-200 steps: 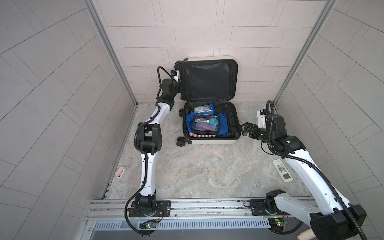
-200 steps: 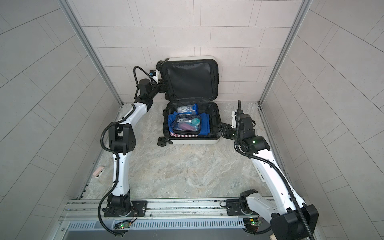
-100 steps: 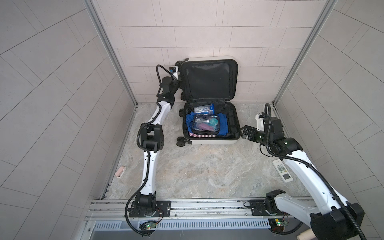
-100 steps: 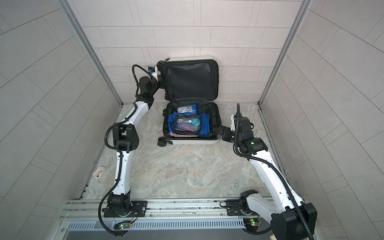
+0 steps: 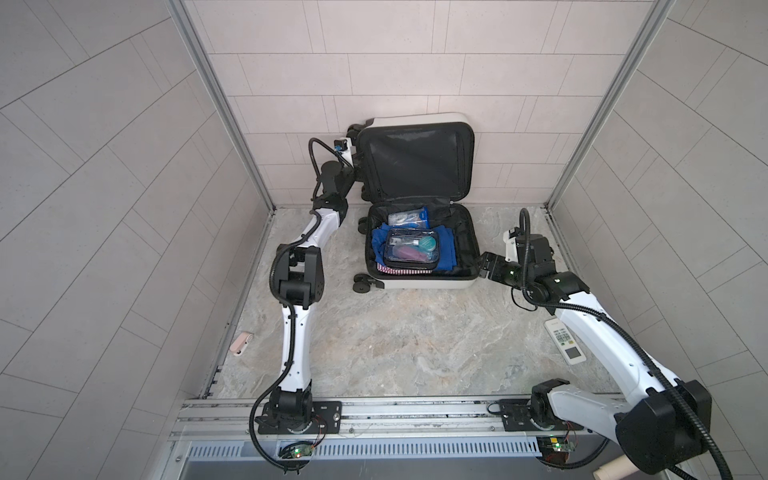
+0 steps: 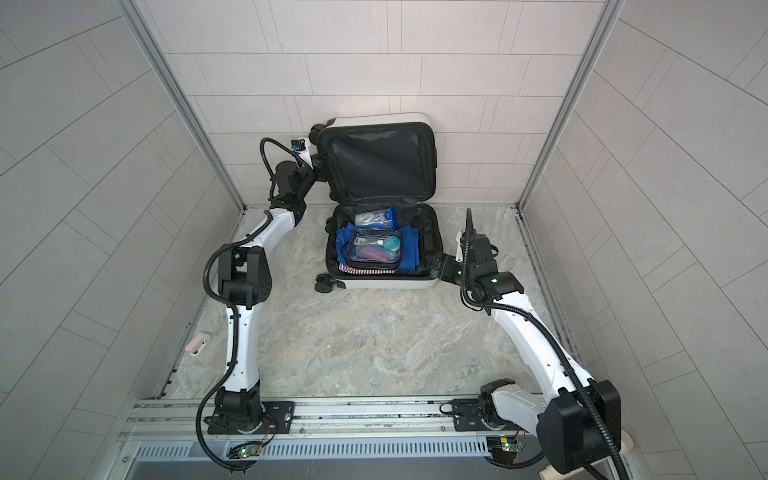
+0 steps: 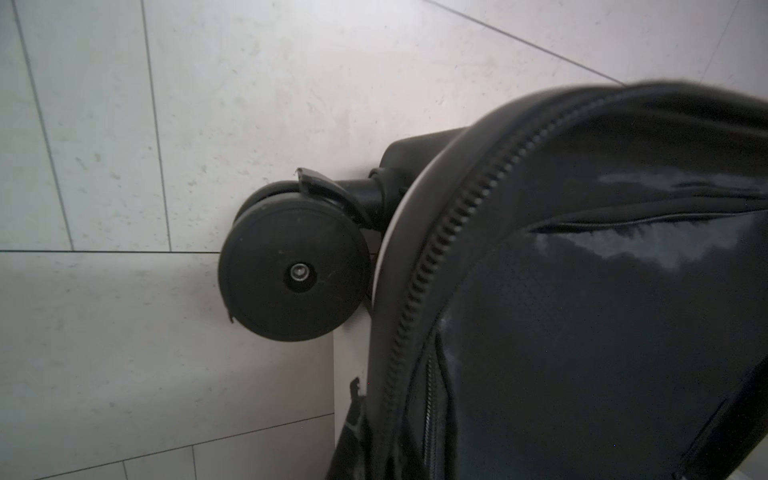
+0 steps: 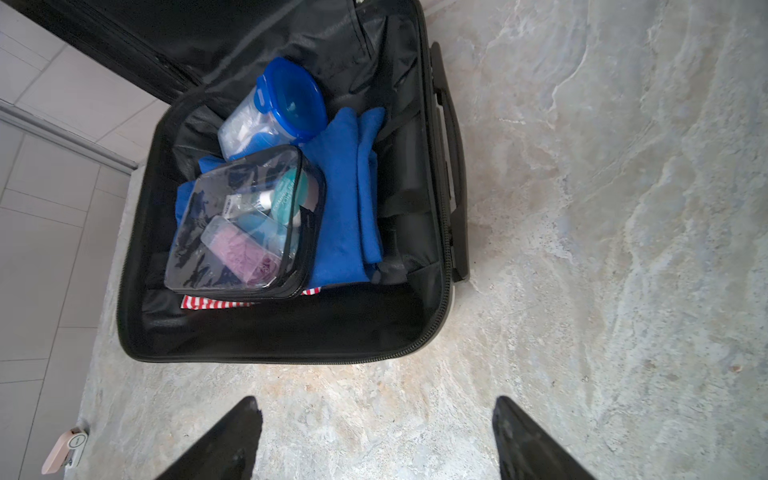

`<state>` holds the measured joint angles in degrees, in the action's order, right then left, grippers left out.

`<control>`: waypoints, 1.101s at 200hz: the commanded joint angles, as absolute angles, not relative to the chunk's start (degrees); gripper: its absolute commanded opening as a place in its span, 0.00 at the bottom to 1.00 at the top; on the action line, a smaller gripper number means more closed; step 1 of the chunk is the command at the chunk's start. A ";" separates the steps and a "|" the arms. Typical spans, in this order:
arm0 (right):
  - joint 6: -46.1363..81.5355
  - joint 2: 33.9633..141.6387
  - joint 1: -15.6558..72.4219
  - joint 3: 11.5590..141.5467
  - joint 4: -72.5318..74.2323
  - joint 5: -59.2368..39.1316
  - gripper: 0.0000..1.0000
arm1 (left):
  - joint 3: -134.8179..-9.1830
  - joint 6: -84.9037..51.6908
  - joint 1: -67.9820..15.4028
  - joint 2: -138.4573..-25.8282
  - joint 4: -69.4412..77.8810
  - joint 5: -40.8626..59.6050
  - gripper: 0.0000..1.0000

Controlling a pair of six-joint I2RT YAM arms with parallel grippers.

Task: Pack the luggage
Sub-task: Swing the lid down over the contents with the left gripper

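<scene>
Luggage [image 5: 432, 285] lies open at the far edge of the desk [image 5: 395, 345]. Its base is flat and its lid [image 5: 415, 166] is propped upright against the back wall. The base holds a clear pouch [image 8: 245, 224] on blue cloth [image 8: 345, 199], a blue-lidded container [image 8: 286, 99] behind it, and striped cloth [image 8: 216, 303] beneath.

Judge the step in hand as closing. Your left tool [image 5: 355, 172] is clenched at the lid's left rim, near the upper wheel [image 7: 293, 270]. Whether it pinches the zipper band cannot be told. Your right tool [image 8: 376, 415] is released, fingers wide, just beside the base's near right corner.

Next, swing the lid forward and down, and brace the base against sliding. Room is tight between the lid, the back wall and the left wall. The desk's near half is open, apart from a remote [image 5: 565, 340] at the right edge and a pink item [image 5: 241, 344] at the left edge.
</scene>
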<state>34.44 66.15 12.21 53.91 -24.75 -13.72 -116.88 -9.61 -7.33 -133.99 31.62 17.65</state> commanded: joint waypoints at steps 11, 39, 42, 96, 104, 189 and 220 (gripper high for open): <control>36.01 68.21 12.43 53.09 -22.29 -12.02 0.87 | -108.31 -10.97 -9.94 -124.94 41.44 21.94 0.00; 36.30 69.77 12.39 52.50 -22.59 -10.67 0.85 | -100.65 -11.36 -11.31 -120.03 45.57 20.92 0.00; 36.36 69.81 12.40 52.28 -22.57 -10.52 0.85 | -99.77 -11.38 -11.40 -119.48 45.94 20.70 0.00; 38.31 71.24 8.76 50.53 -23.62 -11.06 0.85 | -79.71 -12.66 -13.89 -107.94 55.15 16.37 0.00; 38.47 71.82 7.60 50.42 -23.71 -12.80 0.85 | -76.46 -12.42 -14.44 -106.02 55.94 15.69 0.00; 37.57 73.83 3.42 51.12 -25.79 -16.29 0.86 | -41.99 -11.69 -21.72 -86.56 65.16 3.73 0.59; 37.45 72.67 2.15 51.20 -27.55 -16.43 0.86 | -28.85 -14.40 -23.66 -78.32 66.18 -1.76 0.64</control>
<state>37.58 74.35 3.07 50.87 -25.06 -16.27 -34.79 -11.62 -22.79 -84.73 58.72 3.90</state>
